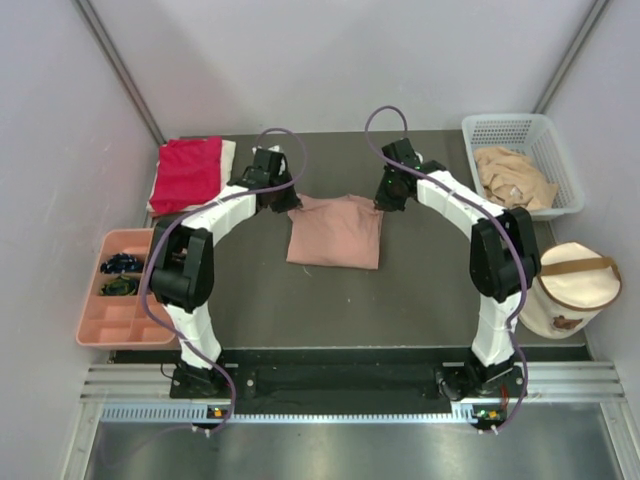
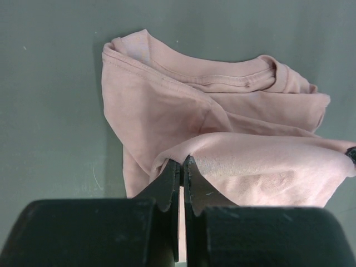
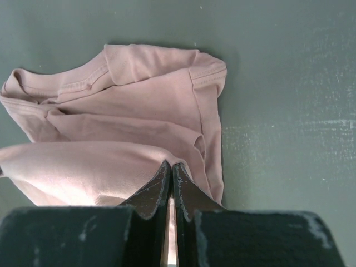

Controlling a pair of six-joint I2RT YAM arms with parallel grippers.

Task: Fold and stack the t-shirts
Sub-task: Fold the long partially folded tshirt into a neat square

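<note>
I had the dusty-pink t-shirt [image 1: 335,232] lying partly folded mid-desk [image 1: 430,290]. My left pincer [image 2: 182,167] was clamped on a raised fold at its far-left corner, and my right pincer [image 3: 171,169] on the same fold at the far-right. The red t-shirt [image 1: 187,172] sat at the desk's far-left corner, and the tan t-shirt [image 1: 515,178] in the basket [image 1: 560,135].

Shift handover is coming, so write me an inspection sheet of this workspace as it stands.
Surface: dark table, no spills seen.
Job's things: pink t-shirt part-folded at centre; red t-shirt folded far left; tan t-shirt crumpled in white basket.
Clutter: pink tray with dark bits, left; cream bag, right.
Grippers: left pincer and right pincer each shut on the pink t-shirt's lifted edge.
Cables: purple cables looped over both arms, off the cloth.
Surroundings: pale walls; nothing else seen.
</note>
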